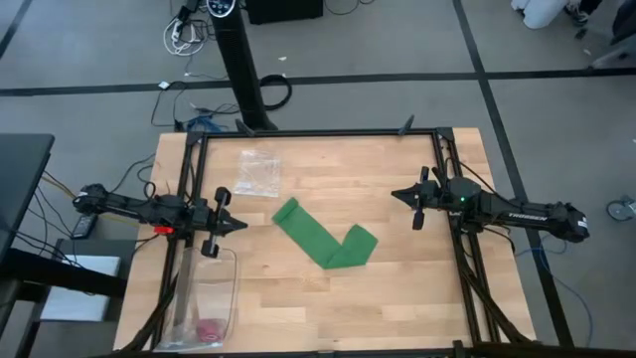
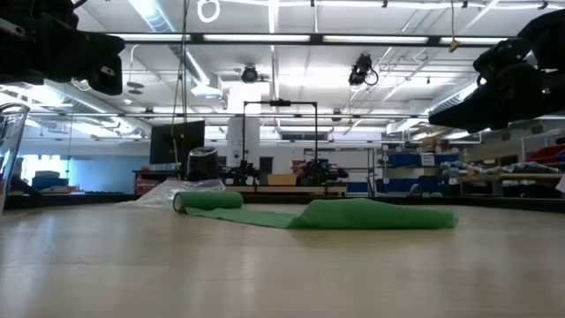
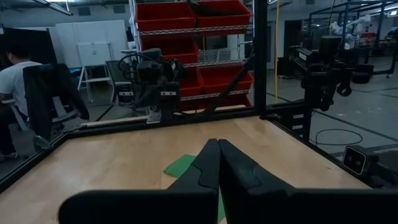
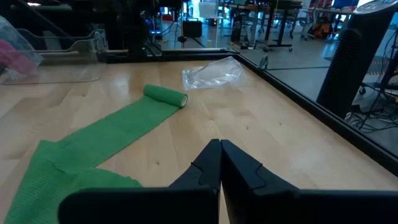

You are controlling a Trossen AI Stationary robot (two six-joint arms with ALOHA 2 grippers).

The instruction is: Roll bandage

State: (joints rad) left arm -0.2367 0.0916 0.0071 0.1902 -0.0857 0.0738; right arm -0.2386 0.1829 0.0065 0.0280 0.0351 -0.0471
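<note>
With both the left tool (image 1: 238, 225) and right tool (image 1: 397, 195) closed and empty, we judge the bandage (image 1: 323, 239) light, limp, stretchy, best pinched at its rolled end (image 4: 165, 94).

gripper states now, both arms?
Left gripper: shut, empty, at the table's left side.
Right gripper: shut, empty, at the right side; bandage untouched.

We see a long bright green stretchy fabric bandage (image 1: 326, 242) lying flat mid-table, bent in a V, one end partly rolled into a small cylinder (image 4: 165, 95), the other bunched.
</note>
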